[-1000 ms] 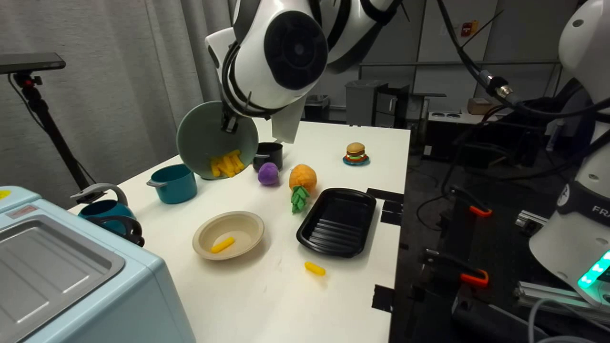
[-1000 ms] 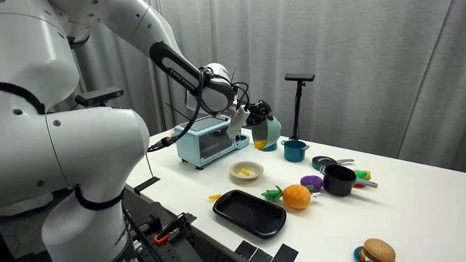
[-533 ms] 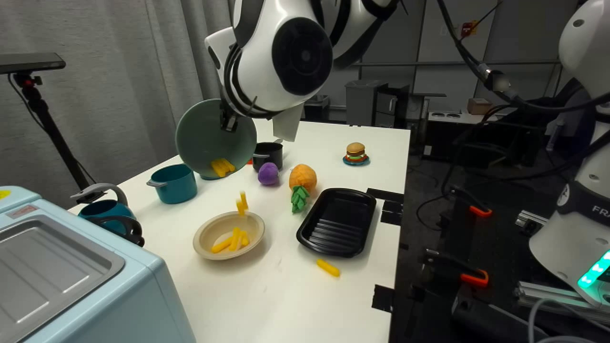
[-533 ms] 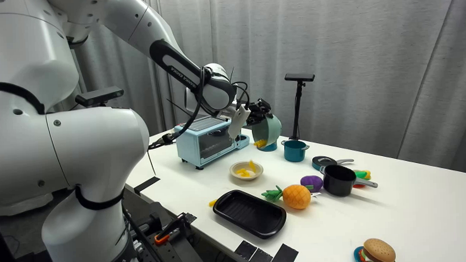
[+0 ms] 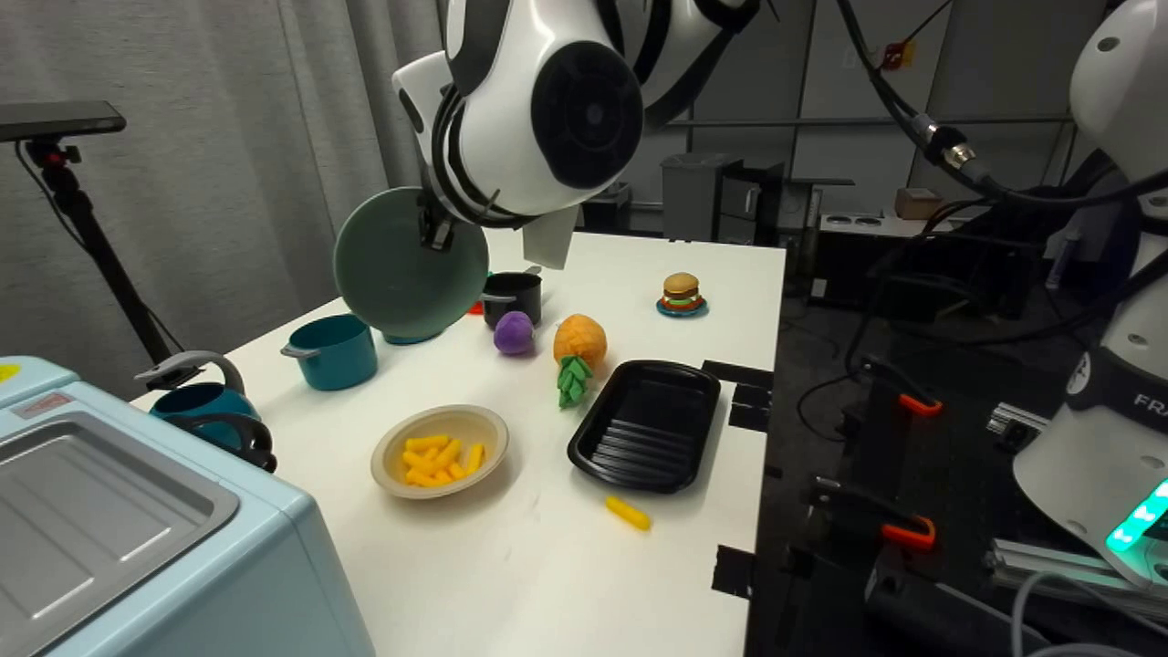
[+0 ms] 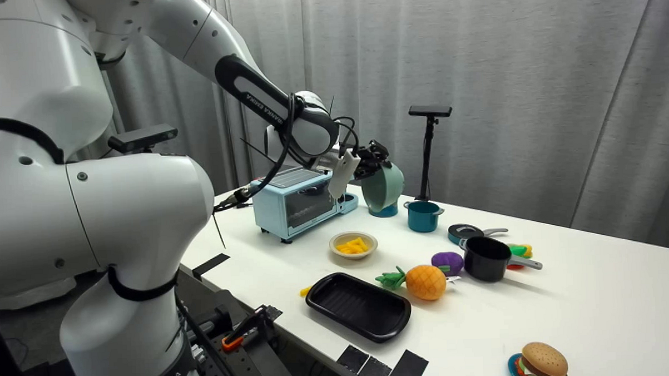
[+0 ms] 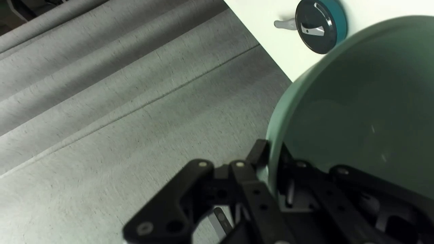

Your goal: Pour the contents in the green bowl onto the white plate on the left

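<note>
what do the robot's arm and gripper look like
The glossy white, rounded robot arm has black bands, white FRANKA EMIKA lettering, black cables and a teal base light. The black angular gripper has jointed fingers with pale round fasteners.

We are holding our gripper (image 7: 273, 149) raised and clamped at the end of a slanting arm (image 6: 141, 217).
In an exterior view our arm is standing at the near left, our forearm (image 6: 209, 39) slanting down to the right toward the far side, and the gripper is pointing right and slightly down. In an exterior view our wrist (image 5: 497, 141) is bending over, its round black joint cap (image 5: 587, 114) facing the near side, while at the right our white base (image 5: 1090, 456) is showing a lit green light (image 5: 1138, 518). In the wrist view both fingers (image 7: 258, 154) are pressing inward from opposite sides on what we are holding, leaving a narrow gap.
</note>
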Robot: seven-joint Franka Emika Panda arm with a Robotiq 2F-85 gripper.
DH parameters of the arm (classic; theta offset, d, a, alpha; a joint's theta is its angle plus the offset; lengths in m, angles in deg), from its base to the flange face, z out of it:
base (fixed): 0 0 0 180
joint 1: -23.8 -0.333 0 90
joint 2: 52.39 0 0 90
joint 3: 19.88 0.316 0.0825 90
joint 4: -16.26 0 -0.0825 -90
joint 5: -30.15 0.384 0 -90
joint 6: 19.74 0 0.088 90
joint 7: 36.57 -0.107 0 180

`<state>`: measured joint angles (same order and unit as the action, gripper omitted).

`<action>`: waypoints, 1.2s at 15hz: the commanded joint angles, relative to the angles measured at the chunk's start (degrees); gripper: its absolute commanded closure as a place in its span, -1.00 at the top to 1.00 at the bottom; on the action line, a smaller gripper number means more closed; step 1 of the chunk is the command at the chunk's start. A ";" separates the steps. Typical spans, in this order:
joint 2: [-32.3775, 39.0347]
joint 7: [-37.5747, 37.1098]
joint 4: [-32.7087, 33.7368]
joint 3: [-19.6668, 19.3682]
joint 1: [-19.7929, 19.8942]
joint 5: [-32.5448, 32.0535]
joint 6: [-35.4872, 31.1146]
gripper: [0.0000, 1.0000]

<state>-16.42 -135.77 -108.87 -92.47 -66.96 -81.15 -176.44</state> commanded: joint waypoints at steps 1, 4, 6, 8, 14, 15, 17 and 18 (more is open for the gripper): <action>-0.91 -2.14 -1.18 -1.29 -1.69 -1.23 1.97 -0.95; 0.16 -1.85 -0.52 0.09 0.64 2.02 0.95 -0.95; 0.16 0.49 0.25 0.10 3.08 6.52 -0.96 -0.95; 0.02 3.99 1.46 0.45 7.01 13.24 -2.88 -0.95; -2.18 21.05 5.02 8.40 24.47 38.47 -9.07 -0.95; -2.62 23.73 5.64 10.86 27.38 42.66 -9.30 -0.95; -3.35 29.12 7.06 16.77 33.38 50.65 -9.29 -0.95; -3.38 31.28 7.97 19.69 36.03 54.27 -8.86 -0.95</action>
<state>-17.45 -111.83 -103.45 -80.72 -38.60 -35.96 -185.41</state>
